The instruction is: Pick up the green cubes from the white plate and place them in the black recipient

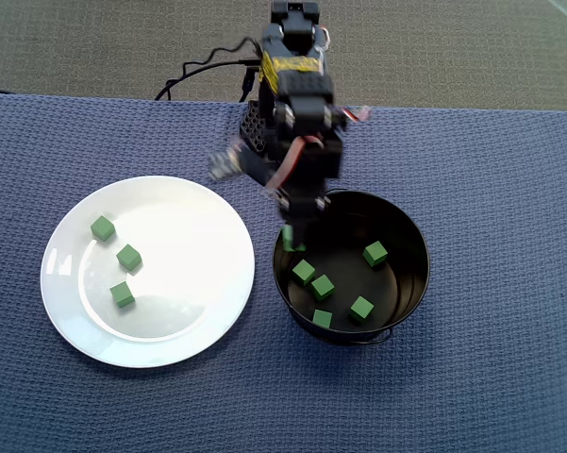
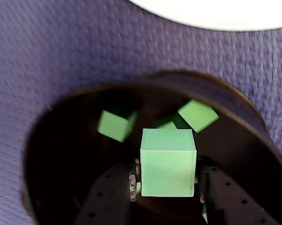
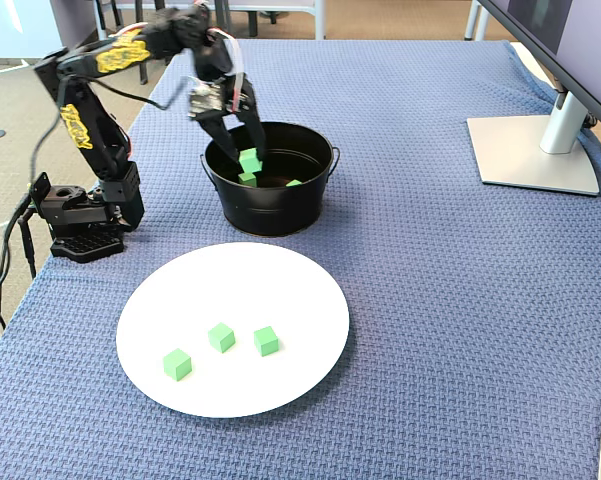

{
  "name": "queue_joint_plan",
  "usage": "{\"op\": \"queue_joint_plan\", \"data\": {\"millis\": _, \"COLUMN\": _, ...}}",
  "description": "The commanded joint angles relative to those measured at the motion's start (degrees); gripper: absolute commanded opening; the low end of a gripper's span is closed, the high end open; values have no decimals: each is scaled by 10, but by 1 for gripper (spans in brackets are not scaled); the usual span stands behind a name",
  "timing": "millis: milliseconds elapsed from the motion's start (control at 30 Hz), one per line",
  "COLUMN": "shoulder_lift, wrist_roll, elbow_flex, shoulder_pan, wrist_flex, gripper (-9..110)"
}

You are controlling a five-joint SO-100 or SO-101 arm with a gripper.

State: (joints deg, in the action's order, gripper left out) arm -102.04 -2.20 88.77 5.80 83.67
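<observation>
A blue woven cloth (image 3: 430, 300) covers the table. On it lies the round glossy white plate (image 1: 198, 283), just beside the round black metal pot (image 1: 410, 283). Three small matte green cubes (image 1: 128, 257) rest on the plate; five lie inside the pot. The black two-finger gripper (image 2: 166, 185), over the pot's plate-side rim, clamps one more green cube (image 2: 168, 161), held square.

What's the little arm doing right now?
Fingers shut on a green cube, over the black pot. Three cubes left on the white plate. Nothing blocking.
</observation>
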Motion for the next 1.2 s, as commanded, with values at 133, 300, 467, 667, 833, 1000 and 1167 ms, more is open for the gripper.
{"op": "queue_joint_plan", "data": {"millis": 133, "shoulder_lift": 69, "wrist_roll": 20, "elbow_flex": -7, "shoulder_pan": 95, "wrist_flex": -40, "gripper": 0}}
{"op": "queue_joint_plan", "data": {"millis": 300, "shoulder_lift": 50, "wrist_roll": -38, "elbow_flex": 17, "shoulder_pan": 115, "wrist_flex": -39, "gripper": 40}}
{"op": "queue_joint_plan", "data": {"millis": 467, "shoulder_lift": 18, "wrist_roll": -41, "elbow_flex": 18, "shoulder_pan": 99, "wrist_flex": -40, "gripper": 44}}
{"op": "queue_joint_plan", "data": {"millis": 667, "shoulder_lift": -22, "wrist_roll": -58, "elbow_flex": 4, "shoulder_pan": 80, "wrist_flex": -16, "gripper": 42}}
{"op": "queue_joint_plan", "data": {"millis": 833, "shoulder_lift": -30, "wrist_roll": -84, "elbow_flex": -92, "shoulder_pan": -13, "wrist_flex": 40, "gripper": 42}}
{"op": "queue_joint_plan", "data": {"millis": 1000, "shoulder_lift": 4, "wrist_roll": -134, "elbow_flex": -212, "shoulder_pan": -156, "wrist_flex": 98, "gripper": 42}}
{"op": "queue_joint_plan", "data": {"millis": 1167, "shoulder_lift": 28, "wrist_roll": -173, "elbow_flex": -163, "shoulder_pan": -310, "wrist_flex": 54, "gripper": 40}}
